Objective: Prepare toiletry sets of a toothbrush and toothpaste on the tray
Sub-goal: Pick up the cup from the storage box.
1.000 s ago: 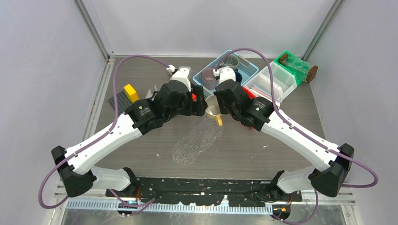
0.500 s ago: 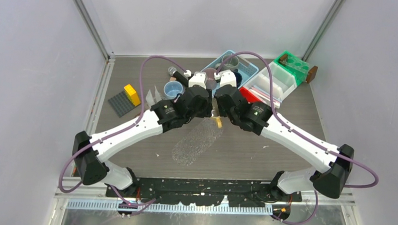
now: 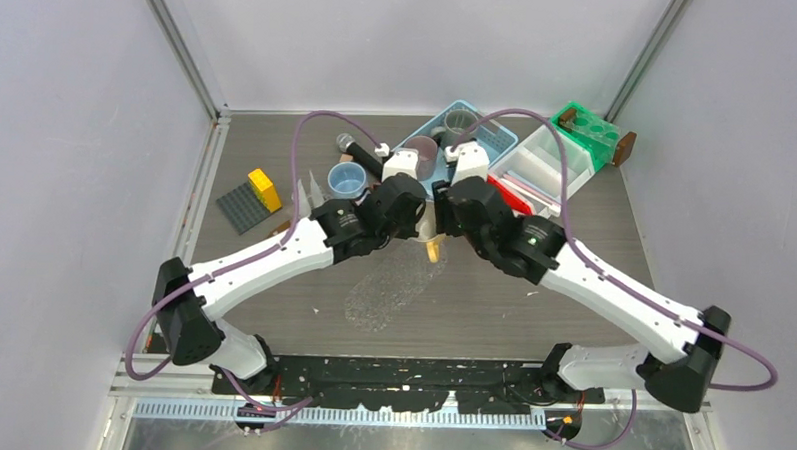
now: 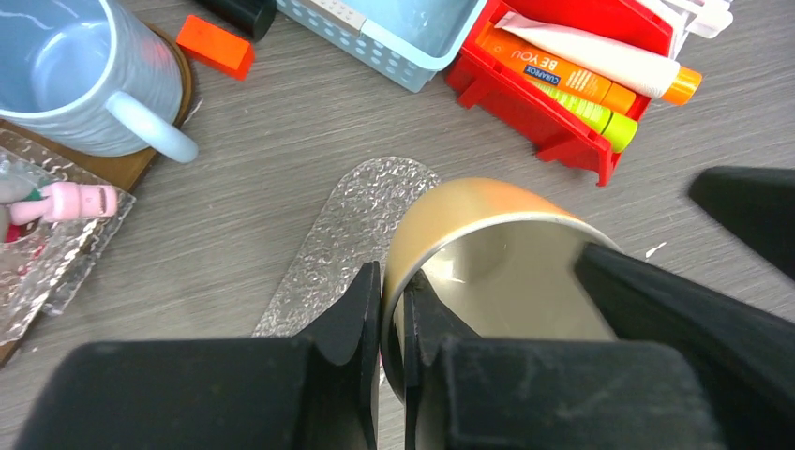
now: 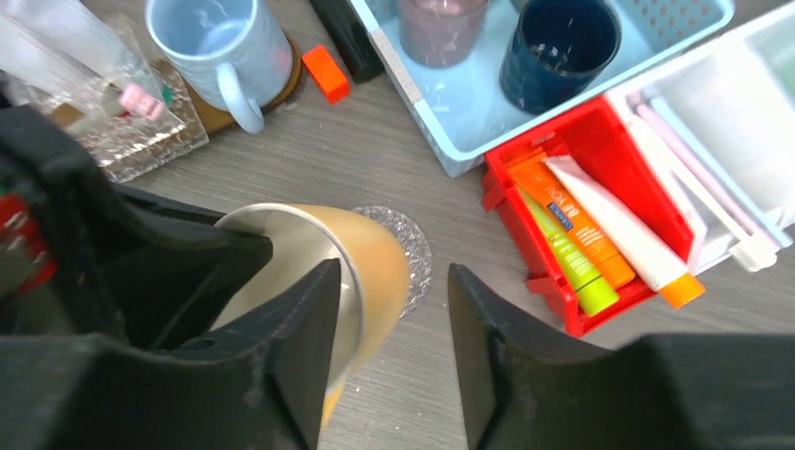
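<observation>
Left end effector [image 4: 394, 286] pinches the gold cup [image 4: 497, 234] by its rim, right end effector [image 5: 392, 281] gapes open; toothpaste tubes [image 5: 574, 225] look light, squashy, best taken near the cap

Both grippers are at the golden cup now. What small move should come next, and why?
Probably the right gripper should draw back from the golden cup. Its jaws stand apart around the cup's wall, while the left gripper pinches the rim, so the left alone seems to hold it.

Wooden table [image 3: 471, 313], textured tray [image 3: 387, 285], red bin [image 4: 525, 117], basket [image 4: 403, 52]
</observation>
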